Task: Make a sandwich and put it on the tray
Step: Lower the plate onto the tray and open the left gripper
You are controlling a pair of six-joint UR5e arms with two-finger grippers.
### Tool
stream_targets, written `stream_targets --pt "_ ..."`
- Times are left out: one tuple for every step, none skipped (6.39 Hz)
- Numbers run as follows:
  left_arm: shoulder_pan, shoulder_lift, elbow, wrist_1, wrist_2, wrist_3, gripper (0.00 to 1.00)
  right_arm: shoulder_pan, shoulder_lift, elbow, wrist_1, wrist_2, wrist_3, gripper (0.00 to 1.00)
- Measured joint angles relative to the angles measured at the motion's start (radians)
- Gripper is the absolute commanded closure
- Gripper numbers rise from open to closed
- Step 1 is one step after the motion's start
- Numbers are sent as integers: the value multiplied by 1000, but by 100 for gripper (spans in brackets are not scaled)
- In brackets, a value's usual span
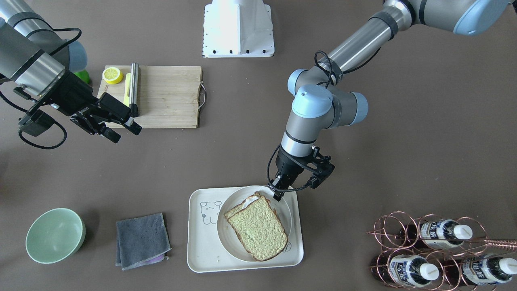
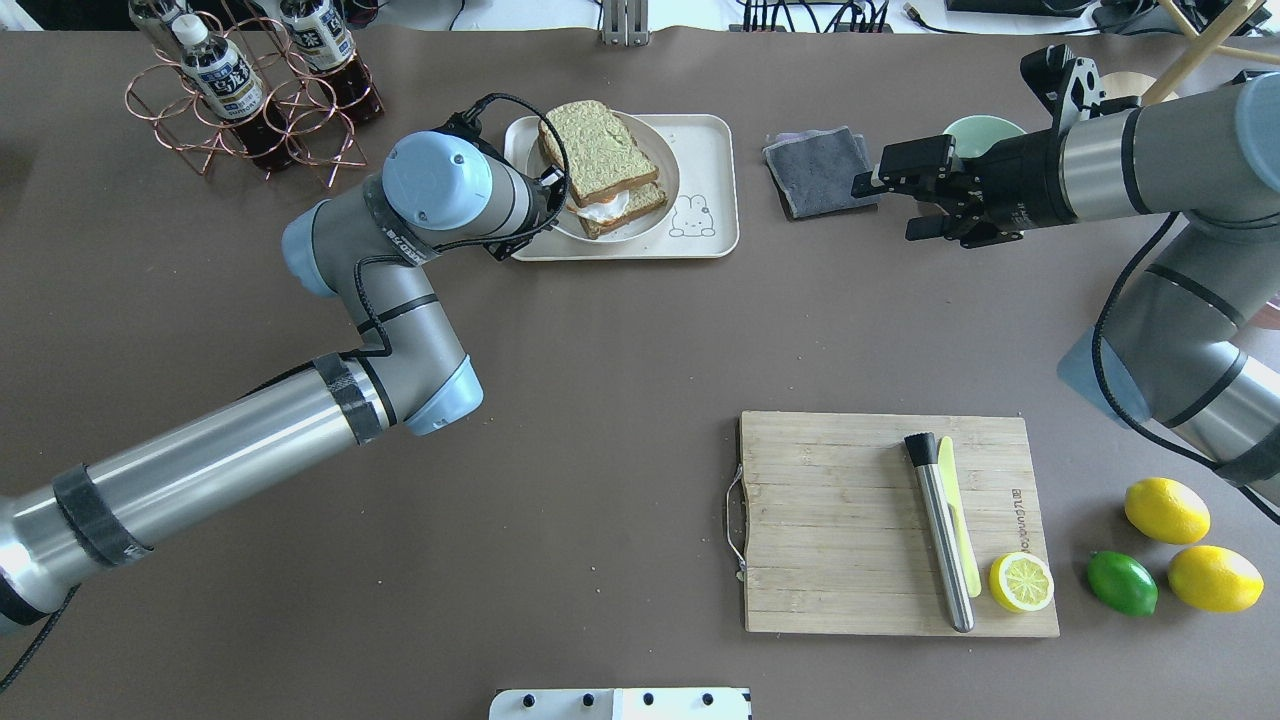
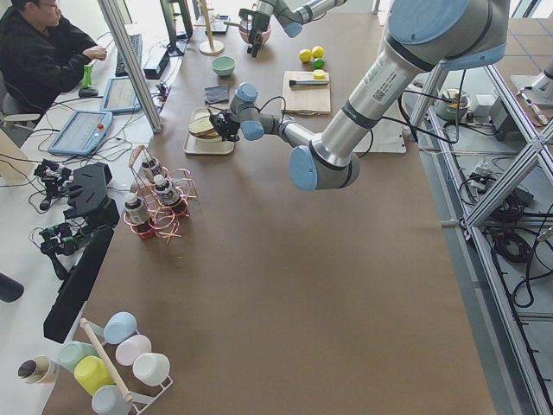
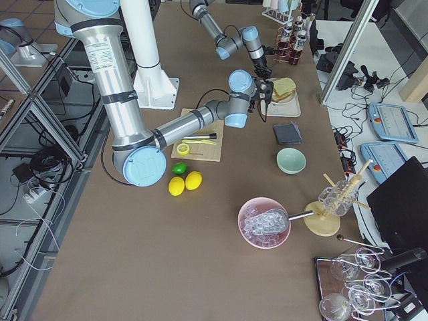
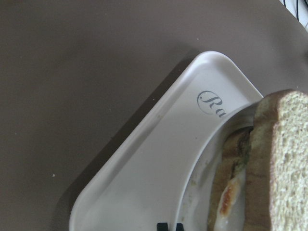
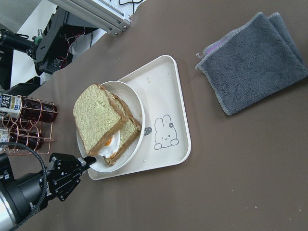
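Your left gripper (image 1: 277, 193) has its jaws drawn narrow on the rim of the plate (image 1: 282, 209), at the edge nearest the robot. In the left wrist view, the fingertips (image 5: 163, 225) show only as two dark tips close together at the bottom edge.

The plate sits inside the tray (image 1: 202, 250), toward the end away from the little animal drawing (image 1: 210, 211). The sandwich (image 1: 258, 228) lies on the plate. Its top slice sits skewed over the lower one, and the egg (image 6: 111, 144) peeks out between them on the robot's side (the right wrist view catches a bit of orange yolk there). The tray rests flat on the brown table (image 1: 363, 141), with a grey cloth (image 1: 141, 240) just beside it.

Your right gripper (image 2: 890, 208) has its jaws wide apart with nothing between them. It hangs over bare table between the cloth and the cutting board (image 2: 840, 520), well apart from the tray. A knife (image 2: 949, 477) and a lemon half (image 2: 1021, 582) lie on the board.
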Motion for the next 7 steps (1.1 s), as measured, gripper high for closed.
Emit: stream_targets --pt "10 -8 10 -8 6 0 100 2 0 -1 0 0 0 0" --pt "17 -13 23 -22 12 0 67 3 -1 -3 0 0 0 0" --pt "19 -14 37 -40 18 0 37 5 -1 -5 0 1 -1 0" --pt "19 -14 44 -49 19 2 10 7 0 -6 0 1 -1 0" --pt "18 -14 46 -54 20 5 5 9 0 -7 -1 1 -1 0" --pt "15 -13 43 -57 19 8 5 11 1 -8 -2 1 -1 0" --pt "10 -10 32 -58 16 11 4 13 1 -7 -3 3 0 0"
